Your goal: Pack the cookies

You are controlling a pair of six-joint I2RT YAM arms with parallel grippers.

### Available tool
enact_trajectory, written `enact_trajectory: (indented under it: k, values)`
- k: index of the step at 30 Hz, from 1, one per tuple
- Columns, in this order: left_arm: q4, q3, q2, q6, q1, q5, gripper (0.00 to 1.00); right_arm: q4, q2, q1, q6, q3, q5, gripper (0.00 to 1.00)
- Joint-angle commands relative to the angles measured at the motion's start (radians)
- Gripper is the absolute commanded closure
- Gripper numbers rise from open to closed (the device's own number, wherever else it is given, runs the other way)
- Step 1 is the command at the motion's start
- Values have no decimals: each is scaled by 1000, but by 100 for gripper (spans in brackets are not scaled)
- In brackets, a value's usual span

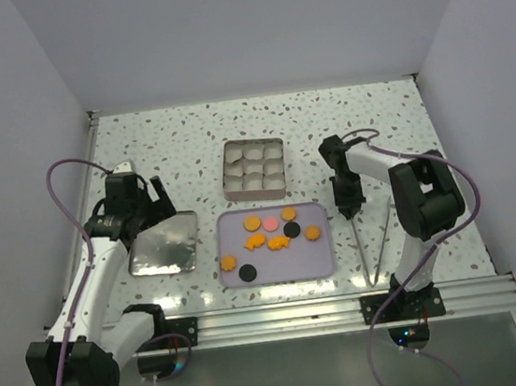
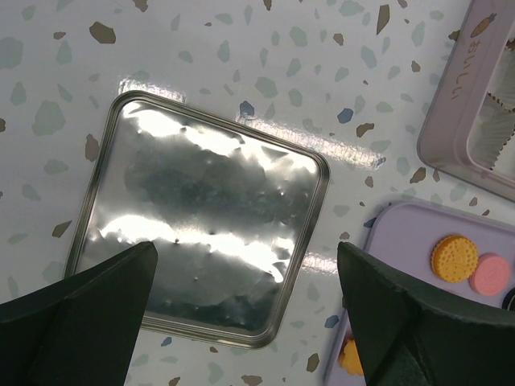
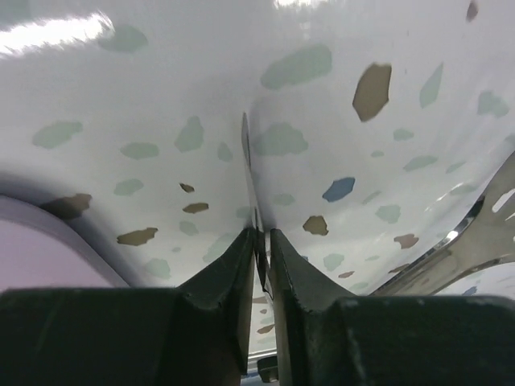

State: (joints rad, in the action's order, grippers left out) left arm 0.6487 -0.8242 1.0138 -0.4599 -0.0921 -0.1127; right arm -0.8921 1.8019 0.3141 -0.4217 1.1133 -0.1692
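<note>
The small flat cookies [image 1: 277, 241] (orange ones, one pink, two black) all lie on the lavender rounded-rectangle tray [image 1: 313, 260], near the middle of the speckled table [image 1: 186, 145]. Just beyond it sits the square metal tin with white compartments [image 1: 254, 194]. On the right, my right gripper [image 3: 259, 241] is pressed together on one arm of the thin metal tongs [image 3: 475, 245], low against the tabletop. On the left, the left gripper [image 2: 247, 265] is spread wide above the shiny square metal lid [image 2: 201, 217].
</note>
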Motion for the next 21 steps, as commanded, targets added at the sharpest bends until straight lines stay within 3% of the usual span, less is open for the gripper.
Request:
enact_trajectory:
  k: [1, 8, 16, 21]
  values:
    - [-37, -1, 8, 6, 3, -8, 0, 30, 68, 2, 64, 112, -61, 84]
    - [-37, -3, 28, 9, 3, -1, 0, -42, 233, 2, 135, 390, -144, 100]
    - [-35, -4, 31, 15, 3, 5, 0, -119, 407, 3, 185, 736, -197, 100]
    - [-37, -3, 42, 15, 3, 10, 0, -123, 447, 11, 210, 856, -162, 100]
